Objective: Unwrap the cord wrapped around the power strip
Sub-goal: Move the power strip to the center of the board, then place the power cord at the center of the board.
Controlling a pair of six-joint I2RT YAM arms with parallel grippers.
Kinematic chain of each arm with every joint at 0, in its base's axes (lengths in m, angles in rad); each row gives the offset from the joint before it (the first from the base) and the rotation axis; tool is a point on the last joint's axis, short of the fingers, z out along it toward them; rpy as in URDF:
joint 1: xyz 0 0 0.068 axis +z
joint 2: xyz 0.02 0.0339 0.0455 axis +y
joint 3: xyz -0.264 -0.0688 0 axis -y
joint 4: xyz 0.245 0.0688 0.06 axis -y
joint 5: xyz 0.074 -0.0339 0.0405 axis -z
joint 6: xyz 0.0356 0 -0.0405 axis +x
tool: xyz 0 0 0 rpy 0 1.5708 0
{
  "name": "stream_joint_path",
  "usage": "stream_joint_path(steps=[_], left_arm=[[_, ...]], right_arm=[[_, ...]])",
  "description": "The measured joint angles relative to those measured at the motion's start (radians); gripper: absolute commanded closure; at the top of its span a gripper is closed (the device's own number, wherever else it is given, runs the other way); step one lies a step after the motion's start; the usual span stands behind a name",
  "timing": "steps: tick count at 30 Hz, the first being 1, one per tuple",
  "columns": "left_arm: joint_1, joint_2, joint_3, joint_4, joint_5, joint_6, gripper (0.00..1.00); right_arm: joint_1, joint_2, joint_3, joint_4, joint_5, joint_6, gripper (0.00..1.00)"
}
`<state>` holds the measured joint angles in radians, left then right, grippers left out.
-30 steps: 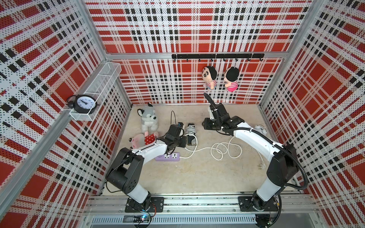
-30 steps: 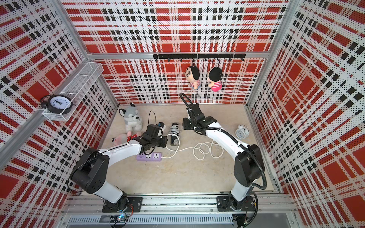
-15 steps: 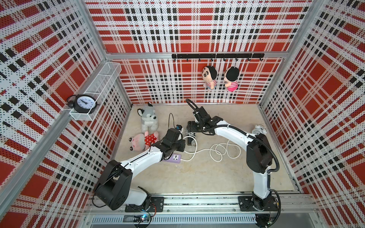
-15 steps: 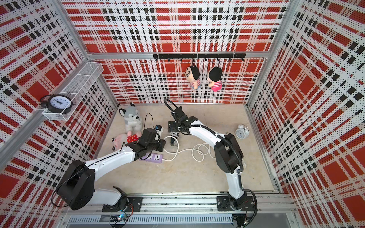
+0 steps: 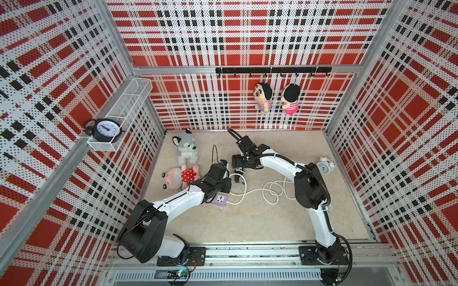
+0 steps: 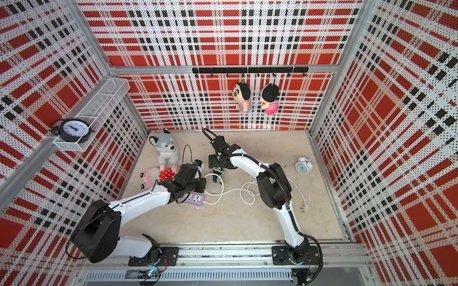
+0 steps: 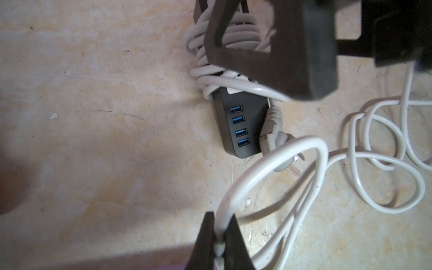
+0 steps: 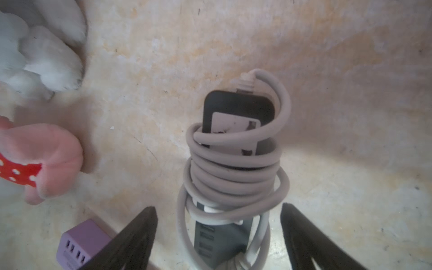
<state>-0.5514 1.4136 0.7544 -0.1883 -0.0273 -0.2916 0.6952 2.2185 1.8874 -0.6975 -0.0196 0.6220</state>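
A black power strip point(image 8: 236, 105) lies on the beige floor with a grey cord point(image 8: 233, 173) wound several times round its middle. Both top views show it small, near the centre point(image 5: 240, 178) point(image 6: 218, 178). My right gripper point(image 8: 217, 207) point(image 5: 238, 170) hangs open just above it, one finger on each side of the coils and touching nothing. The strip's blue USB ports point(image 7: 240, 127) and grey plug point(image 7: 273, 133) face my left gripper point(image 7: 219, 219) point(image 5: 228, 183). That gripper is shut on a loop of a separate white cord point(image 7: 280, 149).
A purple power strip point(image 5: 220, 199) point(image 8: 81, 240) lies by my left wrist, and its white cord coils point(image 5: 272, 190) spread to the right. A husky plush point(image 5: 186, 149) and a pink plush point(image 5: 178, 177) sit at the left. A white alarm clock point(image 5: 324, 166) stands at the right wall.
My right gripper has swung left from the back middle to above the black power strip, and its jaws have opened. The left gripper stays shut on the white cord.
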Motion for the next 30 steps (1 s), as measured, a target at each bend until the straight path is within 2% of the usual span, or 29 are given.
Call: stream_joint_path(steps=[7, 10, 14, 17, 22, 26, 28, 30], left_arm=[[0.000, 0.011, 0.000, 0.000, 0.000, -0.005, 1.00], [0.000, 0.013, 0.000, 0.000, 0.000, -0.012, 1.00], [0.000, 0.017, 0.001, 0.000, 0.001, -0.015, 1.00], [0.000, 0.037, 0.009, 0.001, 0.002, -0.017, 1.00], [0.002, 0.113, 0.044, 0.011, 0.004, -0.021, 0.95], [0.013, 0.209, 0.109, 0.015, 0.021, -0.023, 0.82], [0.021, 0.248, 0.146, 0.016, 0.029, -0.025, 0.64], [0.031, 0.281, 0.183, 0.015, 0.036, -0.028, 0.49]], right_arm=[[-0.012, 0.065, 0.048, -0.026, -0.026, 0.001, 0.20], [-0.031, 0.071, 0.053, -0.022, -0.051, 0.003, 0.29], [-0.079, 0.066, 0.047, 0.011, -0.082, 0.004, 0.35], [-0.128, 0.056, 0.027, 0.024, -0.087, -0.004, 0.45], [-0.209, -0.019, -0.072, 0.053, -0.077, -0.043, 0.46], [-0.262, -0.087, -0.169, 0.064, -0.069, -0.095, 0.46], [-0.282, -0.115, -0.201, 0.070, -0.070, -0.123, 0.46], [-0.297, -0.141, -0.229, 0.076, -0.068, -0.150, 0.47]])
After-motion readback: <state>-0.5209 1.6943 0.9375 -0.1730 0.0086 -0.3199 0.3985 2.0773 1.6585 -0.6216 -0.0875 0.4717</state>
